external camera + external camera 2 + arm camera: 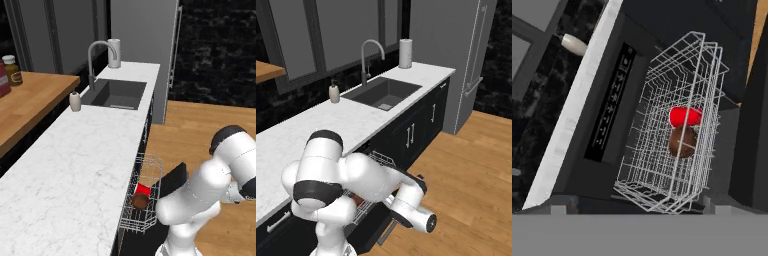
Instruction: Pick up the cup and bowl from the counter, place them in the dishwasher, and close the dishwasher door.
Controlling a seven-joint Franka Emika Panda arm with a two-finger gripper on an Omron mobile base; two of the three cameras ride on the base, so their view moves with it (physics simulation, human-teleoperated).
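In the pulled-out wire rack [677,130] of the dishwasher [150,200], both pieces already parked: red cup [685,116] lying on its side, brown bowl [682,141] touching it just below. Same pair seen from the left base view, cup [143,189] above bowl [140,201]. Nothing of the task left on the counter [75,165]. Jaws spread wide, holding nothing, looking down over the rack. Door [172,182] hanging open, rack well out over it. Judged next: closing up. Risk here: swinging the door against a rack not pushed in, jamming it or rattling the cup and bowl loose. Arm crowded low beside the door too, so a clipped elbow looks possible.
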